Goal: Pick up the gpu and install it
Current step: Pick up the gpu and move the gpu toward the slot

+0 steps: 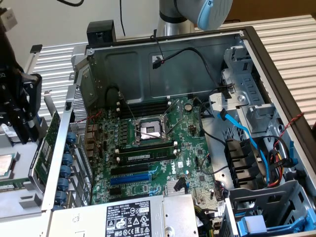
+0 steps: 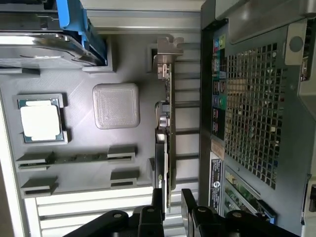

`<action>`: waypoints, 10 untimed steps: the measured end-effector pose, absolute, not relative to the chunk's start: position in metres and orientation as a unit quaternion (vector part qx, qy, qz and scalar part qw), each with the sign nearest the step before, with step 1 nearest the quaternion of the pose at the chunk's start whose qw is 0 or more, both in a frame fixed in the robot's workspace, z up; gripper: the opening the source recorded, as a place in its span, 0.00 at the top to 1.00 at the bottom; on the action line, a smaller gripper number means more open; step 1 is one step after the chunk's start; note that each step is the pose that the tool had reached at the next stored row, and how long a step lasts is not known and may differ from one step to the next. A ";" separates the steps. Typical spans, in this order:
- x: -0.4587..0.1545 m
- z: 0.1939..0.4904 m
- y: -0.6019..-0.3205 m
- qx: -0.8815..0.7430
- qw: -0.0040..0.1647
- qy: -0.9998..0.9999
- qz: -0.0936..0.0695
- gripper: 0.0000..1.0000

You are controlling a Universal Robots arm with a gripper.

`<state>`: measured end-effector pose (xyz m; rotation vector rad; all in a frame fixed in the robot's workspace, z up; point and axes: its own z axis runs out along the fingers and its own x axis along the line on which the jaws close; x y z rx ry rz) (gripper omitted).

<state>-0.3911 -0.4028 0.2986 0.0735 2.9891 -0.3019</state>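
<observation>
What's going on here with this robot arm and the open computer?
A robot arm is set on getting the gpu into the open computer case. The card stands on edge in a grey tray beside the case and is not yet lifted. The claw sits open above one end of the card, with a gap showing on one side. The motherboard lies inside the case.

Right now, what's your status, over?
End effector open, above the gpu. Card standing on edge in grey tray, not lifted. Computer case close alongside.
</observation>
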 end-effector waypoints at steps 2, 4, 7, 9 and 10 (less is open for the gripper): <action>-0.391 0.298 -0.397 0.024 0.068 0.991 -0.108 0.69; -0.391 0.298 -0.393 0.023 0.069 0.991 -0.114 0.63; -0.391 0.297 -0.385 0.022 0.071 0.990 -0.123 0.51; -0.391 0.296 -0.380 0.021 0.074 0.989 -0.129 0.51; -0.392 0.296 -0.379 0.021 0.076 0.988 -0.131 0.51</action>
